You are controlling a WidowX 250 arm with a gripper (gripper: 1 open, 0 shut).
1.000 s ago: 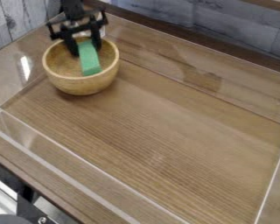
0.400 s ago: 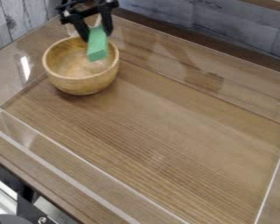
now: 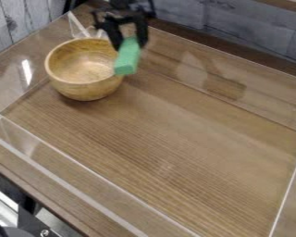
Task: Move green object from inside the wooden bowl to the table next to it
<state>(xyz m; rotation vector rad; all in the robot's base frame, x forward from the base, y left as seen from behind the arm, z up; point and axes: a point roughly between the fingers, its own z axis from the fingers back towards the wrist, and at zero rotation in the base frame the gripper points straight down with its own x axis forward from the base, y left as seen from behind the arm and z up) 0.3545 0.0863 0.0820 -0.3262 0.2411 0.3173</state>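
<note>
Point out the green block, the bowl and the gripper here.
green block (image 3: 127, 57), camera view, middle of its face
bowl (image 3: 62, 85), camera view, front outer wall
gripper (image 3: 129, 35), camera view, between its fingertips at the block's top

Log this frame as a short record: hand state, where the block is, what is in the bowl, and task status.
hand: shut on the green block, pointing steeply down
green block: hanging from the hand, tilted, at the bowl's right rim, not lying on anything
bowl: upright on the table, nothing seen inside
table: wood grain, clear walls around the edge
task status: block is out of the bowl, not yet set on the table
</note>
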